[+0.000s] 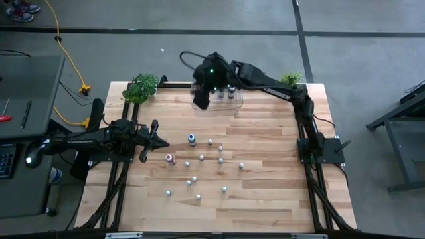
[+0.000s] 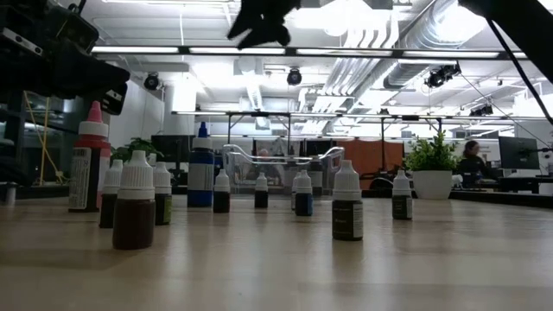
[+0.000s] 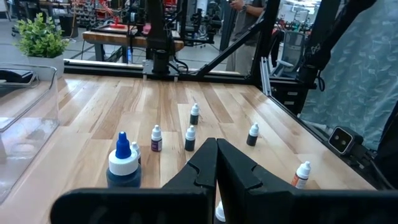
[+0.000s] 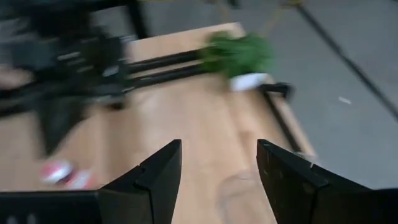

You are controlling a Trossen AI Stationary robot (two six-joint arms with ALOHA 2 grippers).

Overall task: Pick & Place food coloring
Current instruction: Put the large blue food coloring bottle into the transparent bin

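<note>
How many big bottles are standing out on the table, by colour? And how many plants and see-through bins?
Blue bottle: 1
Pink bottle: 1
Potted plants: 2
Clear bin: 1
Total: 5

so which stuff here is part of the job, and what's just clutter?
Job:
- small bottles scattered on the table
- blue bottle
- pink bottle
- clear bin, bottles already inside
- right gripper, open, above the bin

Clutter:
- two potted plants
- left gripper, shut, waiting
</note>
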